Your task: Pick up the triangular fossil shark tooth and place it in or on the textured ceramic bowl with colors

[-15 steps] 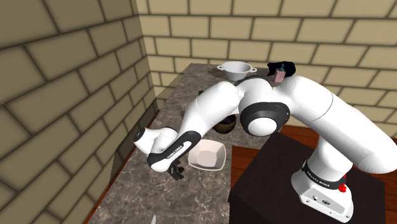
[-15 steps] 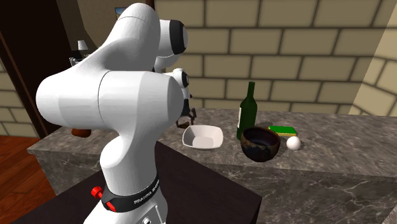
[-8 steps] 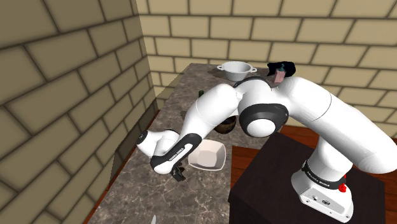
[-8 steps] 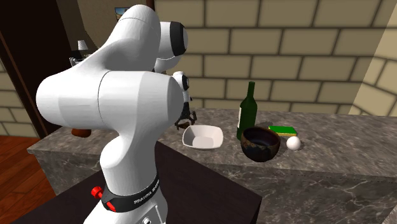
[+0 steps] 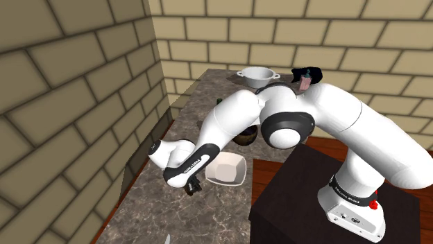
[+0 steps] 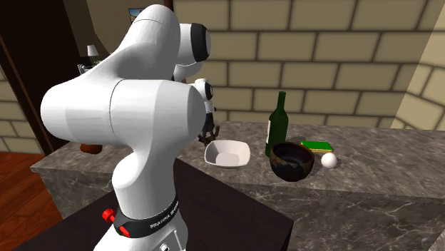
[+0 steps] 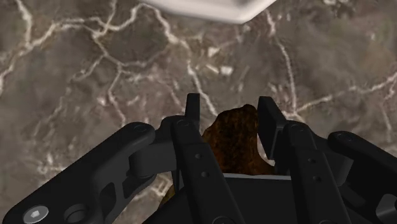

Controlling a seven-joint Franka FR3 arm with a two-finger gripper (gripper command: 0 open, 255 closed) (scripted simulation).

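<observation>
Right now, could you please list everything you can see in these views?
shark tooth: 1, brown, between the gripper's fingers
square bowl: 1, white, on the counter near the gripper
round bowl: 1, dark, beside the bottle
bottle: 1, green, upright
ball: 1, white, beside the round bowl
block: 1, green and yellow, behind the ball
pot: 1, white, counter's far end
counter: 1, brown marble
gripper: 1, black, clasping the tooth
arm: 1, white
stand: 1, dark
</observation>
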